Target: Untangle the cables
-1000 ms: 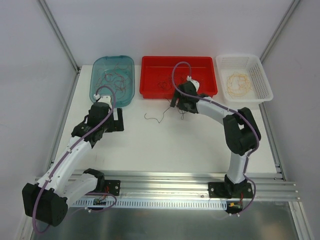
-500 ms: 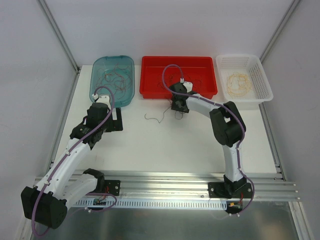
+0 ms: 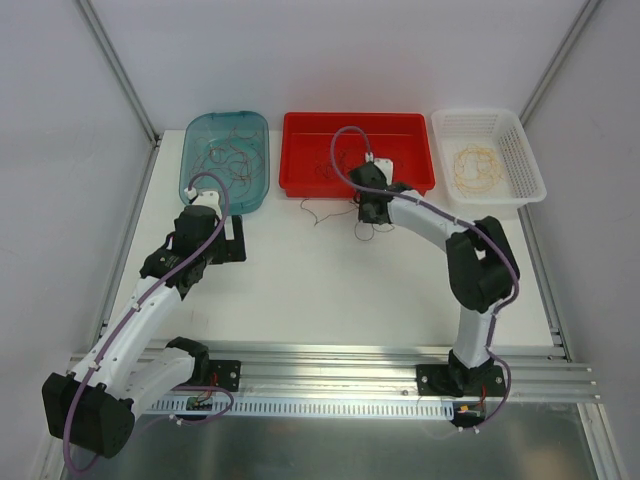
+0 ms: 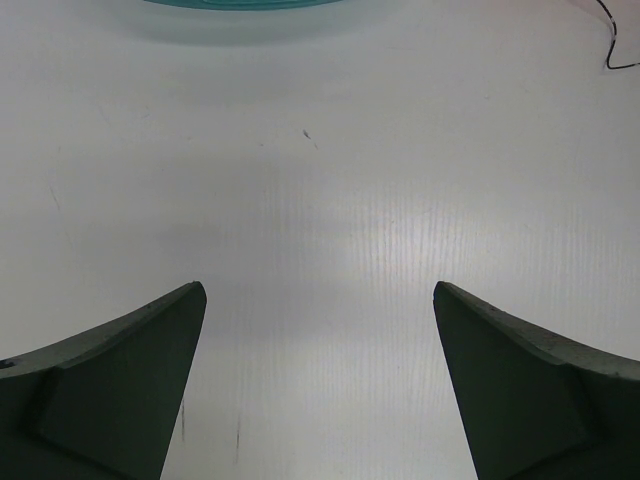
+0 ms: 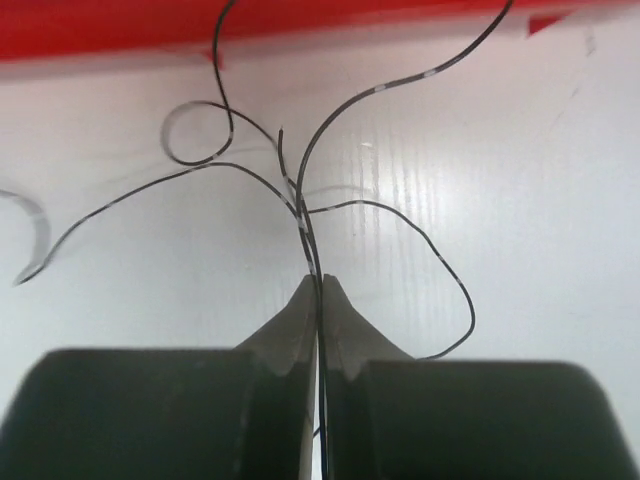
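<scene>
The right hand (image 5: 318,282) was pinched narrow on the dark cables (image 5: 300,205), and what a spray of them. The strands ran straight up from between its fingertips and fanned out in loops over the white tabletop (image 5: 540,200), just short of the red tray (image 5: 120,25). From above, that hand sat just in front of the tray's near wall, with a thin dark strand trailing across the tabletop toward the teal bin's side. More dark wire lay inside the red tray itself.

The left hand (image 4: 318,288) was spread wide with nothing between its fingers, over the tabletop near the teal bin (image 3: 195,160). That bin held a tangle of reddish and brown cables (image 3: 228,158). On the far right, the white basket (image 3: 530,165) held a coil of yellow cables (image 3: 476,166).
</scene>
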`<state>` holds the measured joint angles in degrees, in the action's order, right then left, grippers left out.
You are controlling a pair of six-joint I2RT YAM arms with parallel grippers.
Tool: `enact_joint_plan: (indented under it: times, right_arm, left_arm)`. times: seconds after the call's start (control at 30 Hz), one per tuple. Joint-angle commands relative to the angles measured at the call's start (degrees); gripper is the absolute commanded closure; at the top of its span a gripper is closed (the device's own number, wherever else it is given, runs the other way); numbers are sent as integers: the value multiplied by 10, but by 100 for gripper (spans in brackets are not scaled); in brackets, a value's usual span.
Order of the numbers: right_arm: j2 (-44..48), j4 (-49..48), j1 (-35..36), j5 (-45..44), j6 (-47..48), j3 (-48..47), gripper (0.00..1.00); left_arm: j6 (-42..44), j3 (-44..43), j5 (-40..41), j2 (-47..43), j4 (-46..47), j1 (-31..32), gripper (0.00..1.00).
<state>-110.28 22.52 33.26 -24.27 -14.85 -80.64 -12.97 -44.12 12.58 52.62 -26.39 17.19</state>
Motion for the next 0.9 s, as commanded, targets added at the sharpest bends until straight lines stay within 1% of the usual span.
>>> enact_joint_plan:
  times: [0.0, 0.1, 0.13, 0.17, 0.23, 0.27, 0.37, 0.5, 0.57, 0.63, 0.73, 0.77, 0.83, 0.87]
  right_arm:
    - [109, 33, 2, 11, 73, -59, 99]
    - [127, 52, -4, 32, 105, -129, 99]
    - [128, 54, -7, 37, 108, -148, 99]
    - [128, 55, -14, 43, 111, -189, 99]
    - [123, 51, -21, 68, 112, -229, 99]
    - [121, 40, -30, 92, 112, -264, 99]
    - [109, 6, -45, 133, 107, -324, 99]
    - [63, -20, -68, 157, 103, -392, 99]
    - [33, -48, -84, 164, 88, -405, 99]
    - [14, -76, -97, 193, 70, -409, 99]
    - [-24, -127, -133, 236, 12, -422, 99]
    - [-46, -134, -140, 259, -9, -426, 99]
    - [-72, -128, -147, 258, -13, -456, 99]
    - [-88, -109, -152, 255, -14, -466, 99]
  left_arm:
    - [7, 2, 3, -2, 10, -2, 1]
    - [8, 1, 4, 0, 11, -3, 1]
    - [8, 1, 5, 0, 11, -3, 1]
    - [8, 3, 6, 0, 10, -4, 1]
    - [8, 3, 10, 1, 10, -3, 1]
    - [8, 3, 10, 1, 10, -3, 1]
    - [8, 3, 12, 3, 10, -3, 1]
    - [9, 3, 11, 7, 10, -3, 1]
    - [10, 3, 11, 9, 11, -3, 1]
    - [10, 3, 13, 9, 11, -3, 1]
    - [10, 6, 16, 9, 10, -3, 1]
    - [10, 6, 15, 12, 11, -3, 1]
    - [11, 4, 13, 15, 10, -3, 1]
    - [11, 4, 12, 19, 11, -3, 1]
